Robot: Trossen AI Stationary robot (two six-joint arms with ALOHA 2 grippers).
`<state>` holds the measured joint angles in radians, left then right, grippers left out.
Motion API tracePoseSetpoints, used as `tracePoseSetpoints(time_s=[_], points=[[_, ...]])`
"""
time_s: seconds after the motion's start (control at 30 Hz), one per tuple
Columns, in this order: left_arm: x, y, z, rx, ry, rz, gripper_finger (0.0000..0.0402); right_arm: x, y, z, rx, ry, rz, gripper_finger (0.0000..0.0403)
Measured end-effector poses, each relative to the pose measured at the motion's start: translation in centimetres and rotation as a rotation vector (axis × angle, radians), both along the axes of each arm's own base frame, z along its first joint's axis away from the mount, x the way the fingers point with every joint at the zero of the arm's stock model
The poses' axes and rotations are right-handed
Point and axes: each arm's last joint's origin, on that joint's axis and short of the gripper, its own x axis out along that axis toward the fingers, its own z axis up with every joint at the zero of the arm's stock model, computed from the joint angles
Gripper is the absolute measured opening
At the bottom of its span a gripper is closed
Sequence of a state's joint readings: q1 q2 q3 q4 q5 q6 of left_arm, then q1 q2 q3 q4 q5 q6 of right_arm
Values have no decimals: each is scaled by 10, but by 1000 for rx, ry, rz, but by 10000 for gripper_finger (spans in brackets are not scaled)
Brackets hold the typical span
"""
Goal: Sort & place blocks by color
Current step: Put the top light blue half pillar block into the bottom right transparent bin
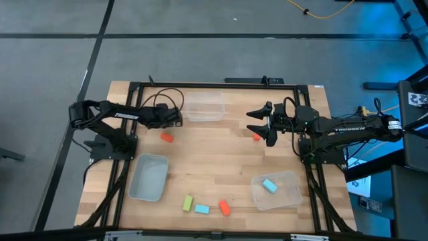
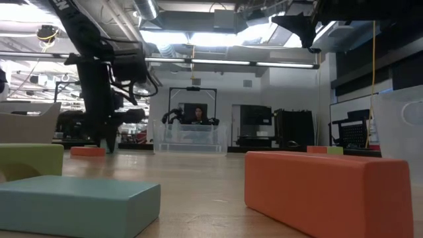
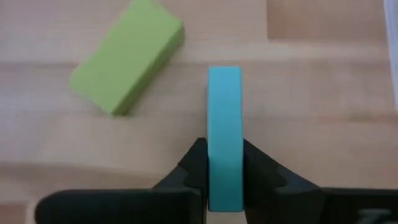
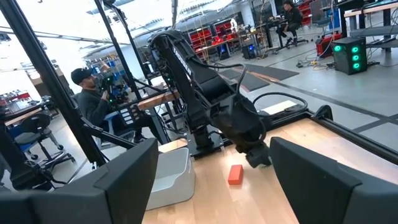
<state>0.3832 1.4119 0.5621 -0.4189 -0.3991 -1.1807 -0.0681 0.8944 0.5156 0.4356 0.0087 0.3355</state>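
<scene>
Only the right bin [image 1: 284, 195] holds a cyan block [image 1: 269, 185].

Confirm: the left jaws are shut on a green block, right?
No. The left gripper has its jaws shut on a cyan block, not a green one; the left wrist view shows it. A green block lies loose beside it.

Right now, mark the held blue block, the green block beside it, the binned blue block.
held blue block [image 3: 224, 124], left wrist view, middle of its upper face.
green block [image 3: 127, 62], left wrist view, middle of its top face.
binned blue block [image 1: 269, 186], high view, block centre.
</scene>
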Motion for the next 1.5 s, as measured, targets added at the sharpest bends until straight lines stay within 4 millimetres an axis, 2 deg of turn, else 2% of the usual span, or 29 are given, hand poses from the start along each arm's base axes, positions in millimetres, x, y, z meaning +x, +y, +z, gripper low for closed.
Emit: tracePoseSetpoints(time_s=[0.17, 0.33, 0.5, 0.67, 0.77, 0.87, 0.97, 1.17, 1.33, 1.5], points=[[-9, -3, 16, 29, 30, -90, 47, 0, 0, 0, 0, -1, 1, 312], [-23, -9, 50, 122, -42, -247, 47, 0, 0, 1, 0, -13, 1, 312], [-41, -26, 97, 263, -290, -454, 47, 0, 0, 3, 2, -30, 2, 312], [-56, -48, 146, 495, -665, -688, 47, -1, 0, 8, -2, -79, 2, 312], [-61, -57, 170, 640, -853, -744, 47, -1, 0, 12, -2, -127, 2, 312], [-60, -65, 185, 769, -963, -809, 47, -3, 0, 17, 25, -181, 7, 312], [-51, -73, 192, 863, -989, -895, 47, -3, 0, 20, 40, -217, 10, 312], [-17, -89, 177, 903, -879, -1100, 47, -4, 0, 22, 40, -231, 11, 312], [5, -94, 170, 916, -894, -1119, 47, -4, 0, 22, 40, -230, 11, 312], [13, -94, 169, 935, -919, -1105, 47, -4, 0, 22, 39, -230, 13, 312]])
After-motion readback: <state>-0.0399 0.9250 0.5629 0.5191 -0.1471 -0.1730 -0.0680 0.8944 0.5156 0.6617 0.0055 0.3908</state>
